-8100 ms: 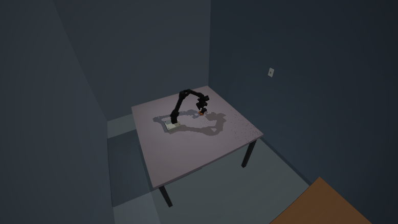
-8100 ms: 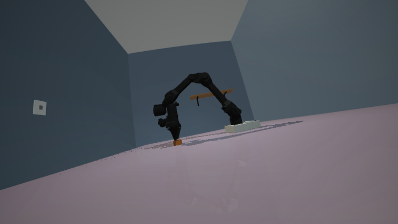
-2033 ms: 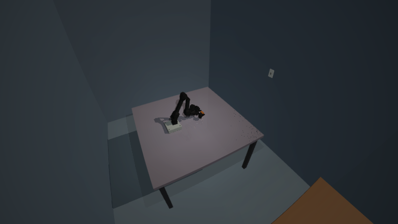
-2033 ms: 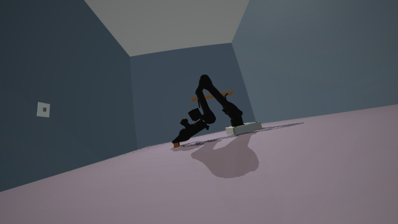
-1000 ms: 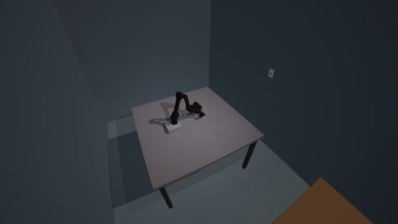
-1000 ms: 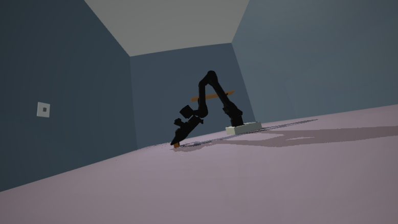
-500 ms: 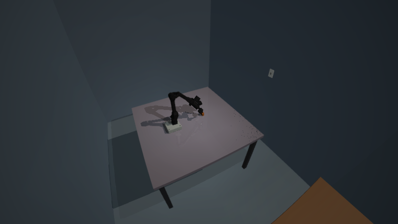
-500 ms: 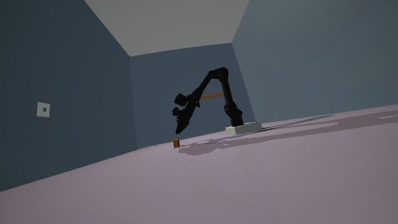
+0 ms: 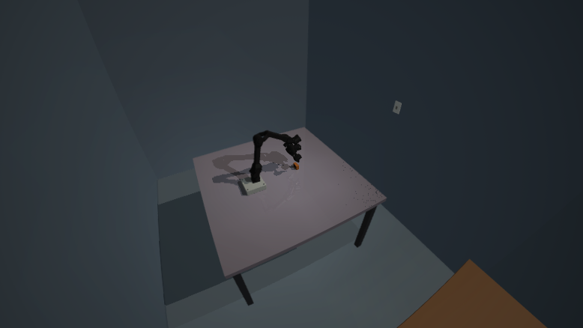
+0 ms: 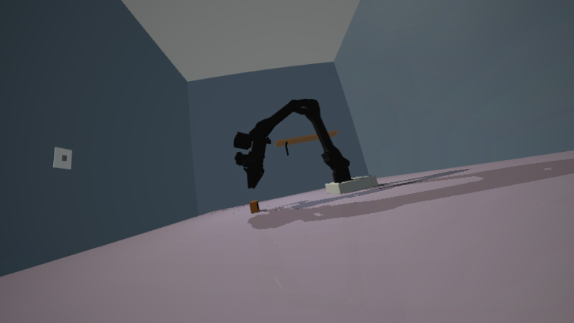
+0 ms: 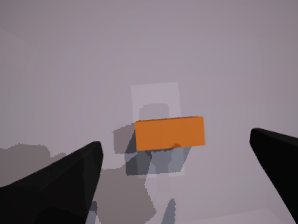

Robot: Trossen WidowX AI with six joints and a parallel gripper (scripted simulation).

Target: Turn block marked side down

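Observation:
The orange block (image 9: 296,165) (image 10: 254,206) (image 11: 170,133) stands on the pinkish table (image 9: 285,228) (image 10: 361,280) (image 11: 240,60). A plain orange face points up in the wrist view. A dark patch, which looks like the marked side, shows on the block's upright side towards the arm's base in the top and exterior views. My gripper (image 9: 297,159) (image 10: 251,186) (image 11: 178,143) is open and empty. It points down and hangs above the block, apart from it. In the wrist view the block lies between the two spread fingers, nearer the image's middle than either finger.
The arm's pale base (image 9: 254,186) (image 10: 353,185) stands on the table behind the block. Shadows of the arm fall on the table around the block. Small dark specks (image 9: 369,198) mark the table near its corner. An orange-brown surface (image 9: 469,297) stands apart from the table.

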